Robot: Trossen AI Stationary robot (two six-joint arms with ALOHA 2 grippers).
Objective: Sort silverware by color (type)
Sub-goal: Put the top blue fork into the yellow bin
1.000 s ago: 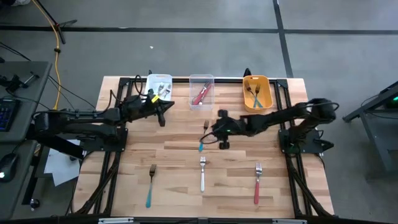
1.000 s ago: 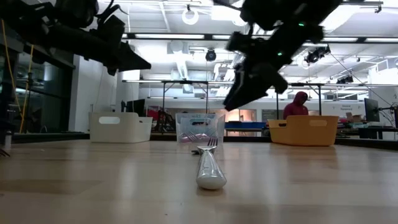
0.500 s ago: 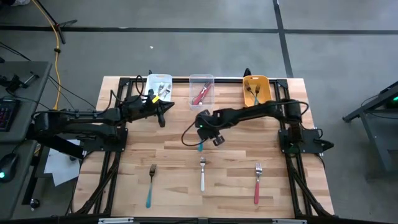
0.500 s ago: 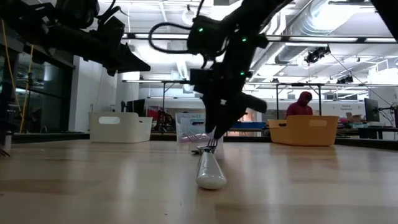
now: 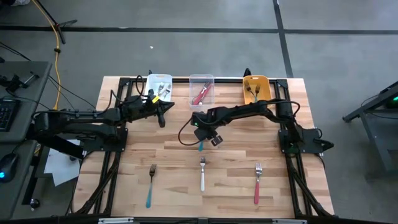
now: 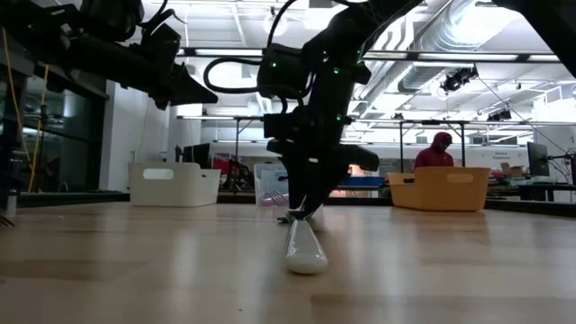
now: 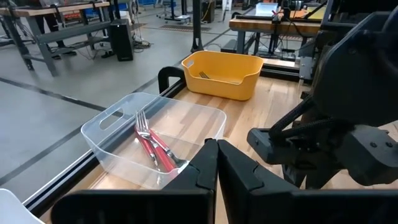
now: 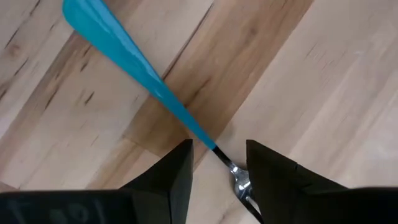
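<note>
Now right gripper (image 8: 217, 168) pointing down, fingers parted astride teal fork (image 8: 143, 74); left gripper (image 7: 214, 163) closed, empty.

The high view looks straight down from well above the table (image 5: 186, 155), taking in all of it and some floor around. The low view sits at tabletop height at the edge opposite the clear bin (image 6: 286, 184), facing level across the wood to that bin and the room beyond; a white fork (image 6: 303, 245) lies very near its lens. The left wrist view looks forward and down, close on the clear bin (image 7: 152, 146), with the orange bin (image 7: 224, 73) past it. The right wrist view looks almost straight down, very close on a teal fork (image 8: 140, 78). Both bins also appear in the high and low views.
</note>
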